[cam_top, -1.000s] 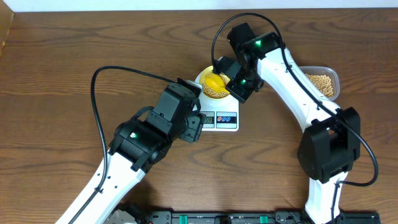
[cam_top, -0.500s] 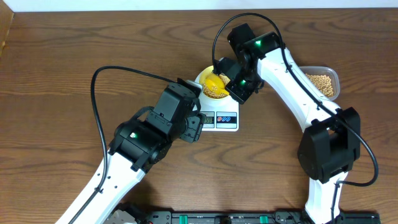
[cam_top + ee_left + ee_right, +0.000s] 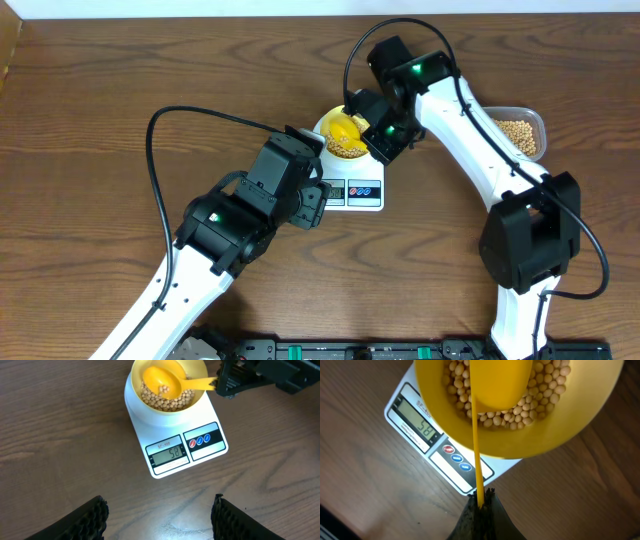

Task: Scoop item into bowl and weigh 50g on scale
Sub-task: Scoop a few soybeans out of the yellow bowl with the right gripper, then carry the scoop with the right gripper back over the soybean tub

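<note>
Over the last second little has moved: your right tool [image 3: 378,135] has shifted slightly and the yellow scoop [image 3: 162,382] has slid a touch toward the far side of the bowl [image 3: 202,372]. It holds only a bean or two of its own and sits on the heap of beans [image 3: 165,404]. The right tool is pinched tight on the end of the scoop's handle, seen clearly from the right wrist. Your left tool [image 3: 160,520] is spread wide and empty, hovering on the near side of the scale [image 3: 212,417].

The bowl sits on the scale, mid-bench toward the far edge. The clear tub [image 3: 520,135] holding the rest of the beans lies nearer the right edge.

Read the display [image 3: 170,453]: it shows 58, with "SF-400" printed just above it. That puts you over the 50 g target, so your next job is likely taking beans out, not adding more. Lift small amounts and watch the digits settle.
</note>
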Motion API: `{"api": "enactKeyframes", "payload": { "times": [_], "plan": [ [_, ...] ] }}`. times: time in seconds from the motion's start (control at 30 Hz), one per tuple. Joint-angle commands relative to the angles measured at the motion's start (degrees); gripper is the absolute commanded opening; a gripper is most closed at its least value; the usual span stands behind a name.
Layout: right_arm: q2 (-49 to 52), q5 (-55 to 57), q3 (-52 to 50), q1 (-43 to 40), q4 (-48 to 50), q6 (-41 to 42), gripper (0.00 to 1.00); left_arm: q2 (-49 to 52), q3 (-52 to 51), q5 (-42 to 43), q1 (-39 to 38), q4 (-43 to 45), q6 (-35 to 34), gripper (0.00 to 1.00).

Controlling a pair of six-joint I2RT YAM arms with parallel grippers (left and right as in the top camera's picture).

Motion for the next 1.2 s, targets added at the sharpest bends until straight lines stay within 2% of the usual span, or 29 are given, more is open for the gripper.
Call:
{"api": "enactKeyframes", "payload": {
  "times": [0.0, 0.57, 0.93, 1.17],
  "plan": [
    [0.5, -3.9, -0.1, -1.4, 0.1, 1.8, 0.01, -0.5, 1.5, -0.5, 0.2, -0.1, -0.3, 0.69],
    [0.4, -11.6, 1.1, -4.7, -2.4, 1.4, 0.01, -0.5, 1.5, -0.5, 0.2, -0.1, -0.3, 0.69],
    [0.4, -12.4, 5.0, -6.4, -5.9, 0.5, 0.01, -0.5, 1.5, -0.5, 0.2, -0.1, -0.3, 0.69],
    [0.4, -16.7, 7.7, -8.3, -8.4, 0.2, 0.01, -0.5, 1.5, -0.5, 0.2, -0.1, -0.3, 0.69]
  ]
}}
